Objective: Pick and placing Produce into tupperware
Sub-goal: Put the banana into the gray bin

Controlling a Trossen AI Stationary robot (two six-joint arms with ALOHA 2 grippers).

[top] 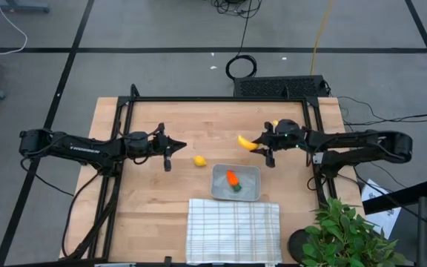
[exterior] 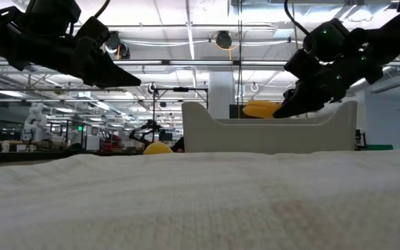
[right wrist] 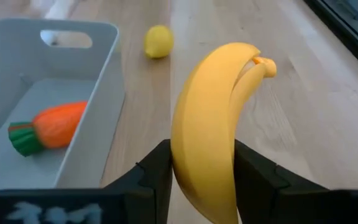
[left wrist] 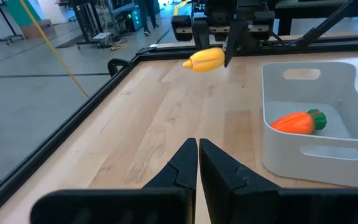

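Observation:
The yellow banana (top: 247,142) is in my right gripper (top: 262,148), above the table just beyond the tupperware's far edge. The grey tupperware (top: 252,172) holds the orange carrot (top: 233,180), which lies on its floor. The small lemon (top: 199,160) rests on the wood to the left of the tupperware. My left gripper (top: 173,148) hovers shut to the left of the lemon, touching nothing; its wrist view shows the shut fingers (left wrist: 197,155), the carrot (left wrist: 298,122) and the banana (left wrist: 207,59). My right gripper pinches the banana between its two fingers (right wrist: 154,174), at the end away from the stem (right wrist: 204,168). The fingers come roughly level from the table's right and lie along the banana. Its stem end (right wrist: 263,65) juts forward past the fingertips. It is lifted clear of the table.
A white checked cloth (top: 233,230) lies at the near edge, just in front of the tupperware. A potted plant (top: 343,233) stands at the near right corner. Black frame rails (top: 221,99) run along the table's sides. Bare wood (top: 154,193) lies between the left arm and the cloth.

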